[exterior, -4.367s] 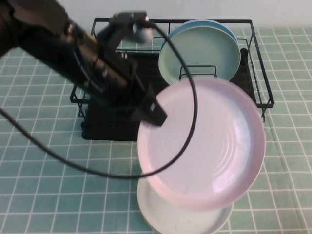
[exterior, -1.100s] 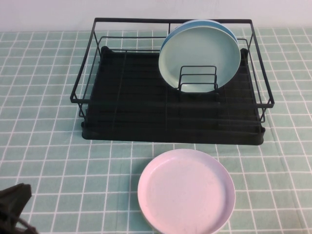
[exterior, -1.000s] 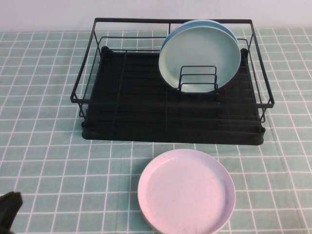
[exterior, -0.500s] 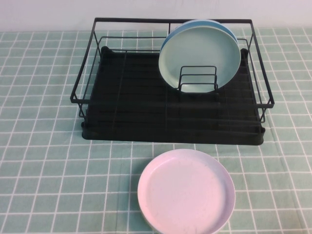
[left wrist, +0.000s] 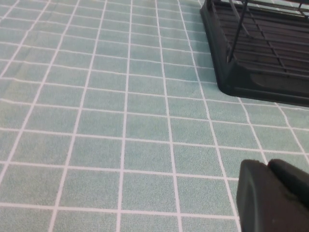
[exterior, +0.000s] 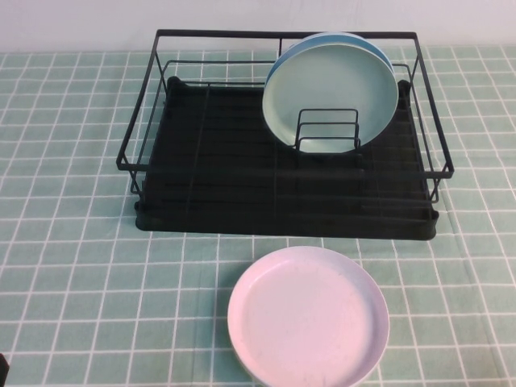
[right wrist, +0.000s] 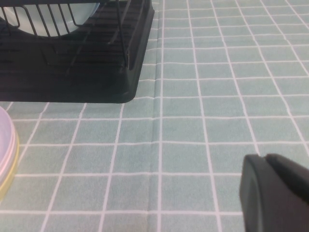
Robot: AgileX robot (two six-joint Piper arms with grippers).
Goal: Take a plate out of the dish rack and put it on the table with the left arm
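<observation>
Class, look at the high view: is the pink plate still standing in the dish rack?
No: the pink plate lies flat on the table in front of the dish rack, with neither gripper near it.

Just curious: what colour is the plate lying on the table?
Pale pink plate, clearest in the high view.

The dish rack [exterior: 282, 137] blocks the bench's [exterior: 72, 242] far middle. The plate [exterior: 308, 316] occupies the near middle. Bare tile lies open on both sides, where the left end effector [left wrist: 270, 195] and right end effector [right wrist: 273, 191] hover low.
</observation>
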